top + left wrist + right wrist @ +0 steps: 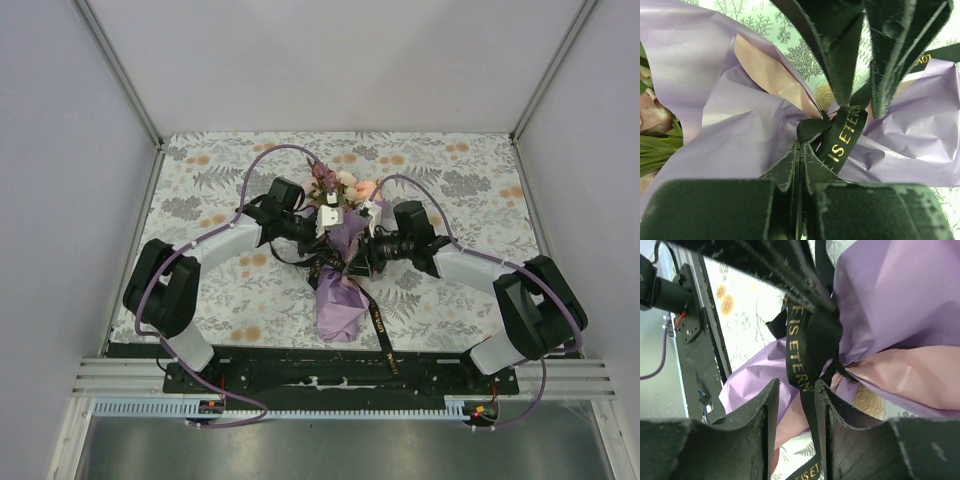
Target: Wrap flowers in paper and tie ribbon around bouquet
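Bouquet point(340, 270) lies mid-table, lengthwise, with the flowers point(340, 185) poking out at the far end and the narrow end of the lilac paper point(740, 135) pointing to the near edge. Ribbon point(842, 137) girds its waist where the paper bunches. A dark knot point(822, 335) sits there, and a loose tail point(385, 335) trails over the cloth point(450, 190) toward me.

My left gripper point(800, 147) is pressed fully together, its tips biting the ribbon right at the knot. My right gripper point(797, 385) stands part-way apart. The lettered strand runs through the gap, not pinched as far as I can see, perhaps brushing one finger.

As I judge it, the wrap is done and I am at the tying: the knot is formed but maybe not snug. To do this well I should hold the left pinch firm as the anchor and close the right on the strand a little out from the knot. Then I should pull outward along the table rather than up, so the bouquet neither lifts nor rolls. The pull must be even and gentle, because thin paper tears or crumples under a jerk and slick ribbon slips from a shallow grip. I cannot tell whether the knot is a full one or a single crossing.
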Action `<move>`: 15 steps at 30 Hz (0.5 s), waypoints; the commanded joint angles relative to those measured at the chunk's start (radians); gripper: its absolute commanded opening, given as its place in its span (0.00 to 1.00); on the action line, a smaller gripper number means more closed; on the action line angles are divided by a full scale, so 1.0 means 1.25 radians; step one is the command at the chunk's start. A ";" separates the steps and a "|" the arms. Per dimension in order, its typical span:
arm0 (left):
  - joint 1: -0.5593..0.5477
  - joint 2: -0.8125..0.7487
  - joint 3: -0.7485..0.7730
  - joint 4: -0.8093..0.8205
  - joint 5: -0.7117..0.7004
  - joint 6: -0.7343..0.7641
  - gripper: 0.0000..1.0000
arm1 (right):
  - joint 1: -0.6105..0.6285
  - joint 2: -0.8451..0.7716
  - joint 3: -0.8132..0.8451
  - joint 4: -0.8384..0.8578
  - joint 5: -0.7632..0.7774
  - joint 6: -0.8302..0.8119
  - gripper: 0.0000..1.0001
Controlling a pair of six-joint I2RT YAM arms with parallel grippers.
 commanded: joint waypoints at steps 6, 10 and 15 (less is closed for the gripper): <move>-0.016 -0.043 -0.006 0.023 0.052 0.081 0.02 | -0.030 0.003 0.081 -0.002 -0.042 0.055 0.46; -0.024 -0.043 -0.005 0.021 0.048 0.088 0.02 | -0.031 0.019 0.095 0.005 -0.047 0.065 0.48; -0.035 -0.049 -0.010 0.025 0.048 0.096 0.02 | -0.029 0.062 0.111 0.020 -0.031 0.084 0.47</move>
